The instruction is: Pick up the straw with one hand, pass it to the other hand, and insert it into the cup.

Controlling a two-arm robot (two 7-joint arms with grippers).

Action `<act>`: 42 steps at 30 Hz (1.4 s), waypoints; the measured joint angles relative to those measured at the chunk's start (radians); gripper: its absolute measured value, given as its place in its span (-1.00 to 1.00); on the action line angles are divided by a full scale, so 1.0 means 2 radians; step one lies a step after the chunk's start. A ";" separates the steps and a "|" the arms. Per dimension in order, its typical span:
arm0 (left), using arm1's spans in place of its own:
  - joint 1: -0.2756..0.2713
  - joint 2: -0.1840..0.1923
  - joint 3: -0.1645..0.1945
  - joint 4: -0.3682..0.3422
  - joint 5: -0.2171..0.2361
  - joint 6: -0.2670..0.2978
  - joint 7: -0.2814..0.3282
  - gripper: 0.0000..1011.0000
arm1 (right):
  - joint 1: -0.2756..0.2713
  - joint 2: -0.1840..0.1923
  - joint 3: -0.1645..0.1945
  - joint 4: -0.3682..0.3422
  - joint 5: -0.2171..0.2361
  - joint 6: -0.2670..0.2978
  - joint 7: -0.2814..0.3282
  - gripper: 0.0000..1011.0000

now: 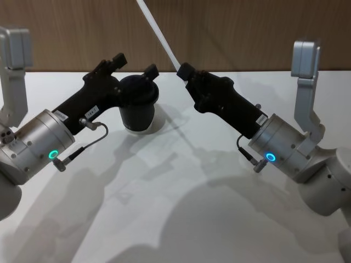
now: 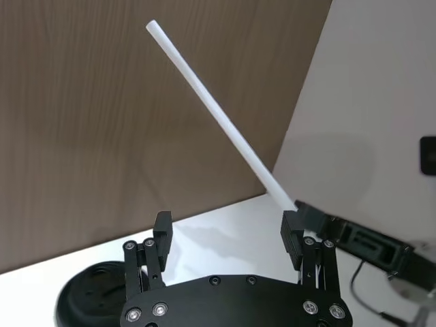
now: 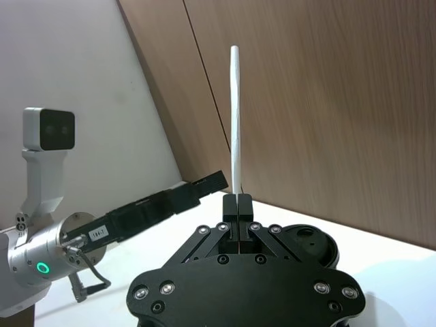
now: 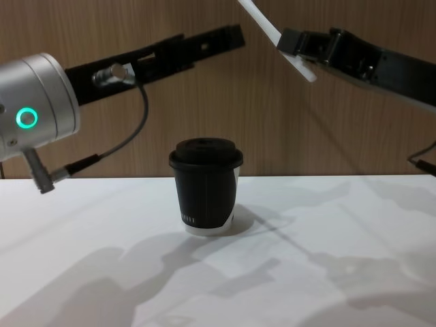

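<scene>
The right gripper (image 1: pixel 182 70) is up in the air with its two fingers (image 3: pixel 232 204) pressed together on the lower end of the straw (image 1: pixel 159 35), pinching it tight. From that grip the white straw slants upward and away against the wooden wall (image 1: pixel 247 33), leaning toward the robot's left. A short stub of it pokes out below the fingers in the chest view. The straw touches nothing but that gripper, and it sits higher than the cup (image 4: pixel 204 187) and off to the cup's right. The cup, black and ribbed with its lid on, stands upright on the white table (image 1: pixel 181 192), toward the far edge near the wall. The left gripper (image 1: pixel 135 64) reaches in from the other side and hangs above the cup, well clear of the lid as seen from the chest. Its fingers (image 2: pixel 162 231) are spread wide with nothing between them. The two gripper tips point at each other over the cup, near one another but apart. The straw rises just beside the left gripper's nearer finger.
</scene>
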 joint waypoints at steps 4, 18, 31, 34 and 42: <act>-0.004 -0.010 -0.004 0.010 -0.035 0.009 -0.016 0.98 | 0.000 0.000 0.000 0.000 0.000 0.000 0.000 -0.98; -0.022 -0.042 -0.009 0.053 -0.123 0.035 -0.056 0.98 | 0.000 0.000 0.000 0.000 0.000 0.000 0.000 -0.98; -0.044 -0.065 -0.005 0.092 -0.182 0.057 -0.096 0.98 | 0.000 0.000 0.000 0.000 0.000 0.000 0.000 -0.98; -0.049 -0.070 -0.004 0.100 -0.192 0.061 -0.103 0.98 | 0.000 0.000 0.000 0.000 0.000 0.000 0.000 -0.98; -0.059 -0.080 0.000 0.116 -0.212 0.066 -0.115 0.98 | 0.000 0.000 0.000 0.000 0.000 0.000 0.000 -0.98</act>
